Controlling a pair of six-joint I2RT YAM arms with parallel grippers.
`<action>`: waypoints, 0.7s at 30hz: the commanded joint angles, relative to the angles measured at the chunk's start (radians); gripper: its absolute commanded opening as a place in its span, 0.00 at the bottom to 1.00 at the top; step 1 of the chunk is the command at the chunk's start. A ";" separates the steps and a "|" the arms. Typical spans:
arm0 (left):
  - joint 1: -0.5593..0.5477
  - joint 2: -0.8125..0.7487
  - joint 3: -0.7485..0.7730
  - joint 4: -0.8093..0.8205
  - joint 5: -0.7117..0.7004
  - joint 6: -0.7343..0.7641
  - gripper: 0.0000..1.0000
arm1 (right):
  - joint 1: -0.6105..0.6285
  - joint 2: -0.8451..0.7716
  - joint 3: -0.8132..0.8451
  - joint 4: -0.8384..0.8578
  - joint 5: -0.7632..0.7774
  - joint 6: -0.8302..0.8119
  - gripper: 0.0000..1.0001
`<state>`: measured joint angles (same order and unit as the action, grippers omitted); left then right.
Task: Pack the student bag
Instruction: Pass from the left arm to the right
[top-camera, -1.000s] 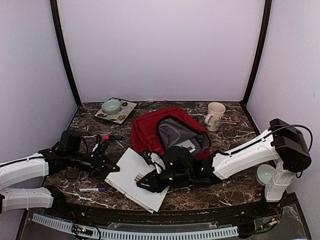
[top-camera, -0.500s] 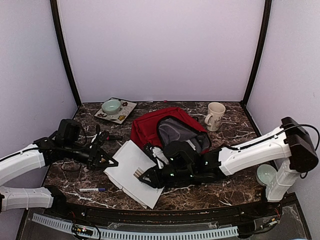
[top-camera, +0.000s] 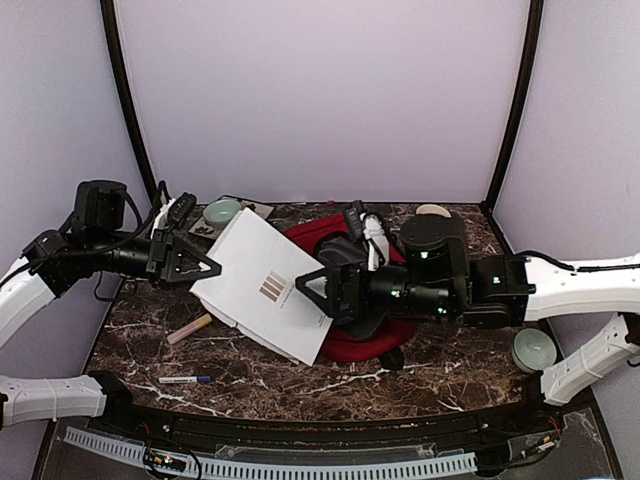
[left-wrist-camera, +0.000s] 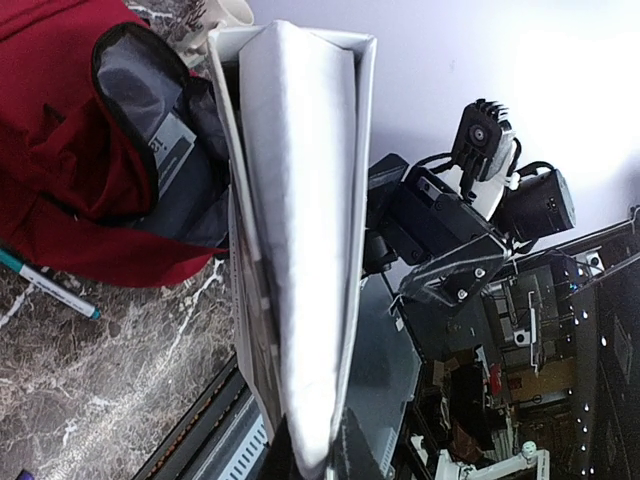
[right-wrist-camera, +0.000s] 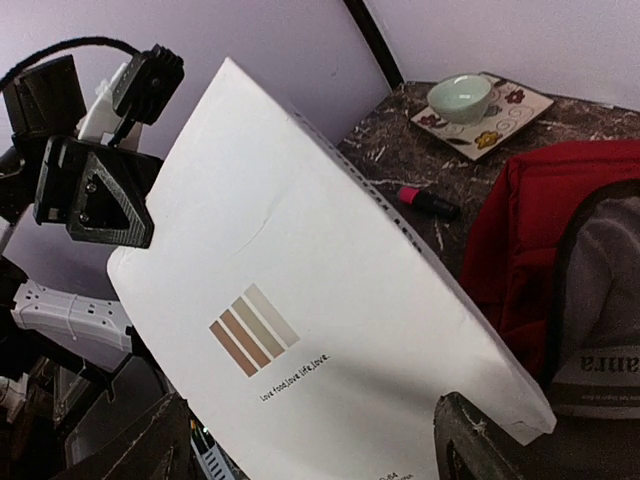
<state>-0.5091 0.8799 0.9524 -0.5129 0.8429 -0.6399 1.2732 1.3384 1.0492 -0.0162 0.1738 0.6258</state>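
A white book (top-camera: 262, 285) with a brown striped logo hangs tilted above the table, in front of the student bag (top-camera: 352, 343). My left gripper (top-camera: 205, 267) is shut on the book's left edge. In the left wrist view the book's page edge (left-wrist-camera: 300, 230) runs up from the gripper (left-wrist-camera: 310, 445). The red bag (left-wrist-camera: 60, 150) lies open there, showing its grey lining. My right gripper (top-camera: 322, 292) is open at the book's right edge. In the right wrist view its fingers (right-wrist-camera: 480, 440) stand wide apart below the cover (right-wrist-camera: 300, 300), and the bag (right-wrist-camera: 540, 230) is at the right.
A tray with a pale green bowl (top-camera: 222, 211) sits at the back left. A mug (top-camera: 432, 211) is half hidden behind the right arm. A marker (top-camera: 185, 380) and a pale stick (top-camera: 190, 328) lie at the front left, another green bowl (top-camera: 533, 348) at the far right, and a pink marker (right-wrist-camera: 428, 200) near the tray.
My left gripper closed on the book's left edge and lifted it higher, almost straight up. My right gripper opened, and that arm rose above the bag.
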 joint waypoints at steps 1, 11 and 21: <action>-0.004 -0.004 0.108 0.062 -0.017 -0.053 0.00 | -0.037 -0.107 -0.019 -0.008 0.099 0.056 0.88; -0.005 0.073 0.211 0.370 0.026 -0.240 0.00 | -0.098 -0.336 -0.194 0.089 0.068 0.142 1.00; -0.004 0.139 0.188 0.719 0.144 -0.419 0.00 | -0.216 -0.332 -0.238 0.271 -0.169 0.233 1.00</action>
<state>-0.5091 1.0195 1.1473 -0.0536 0.9096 -0.9493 1.0950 1.0042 0.8280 0.1085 0.1257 0.8112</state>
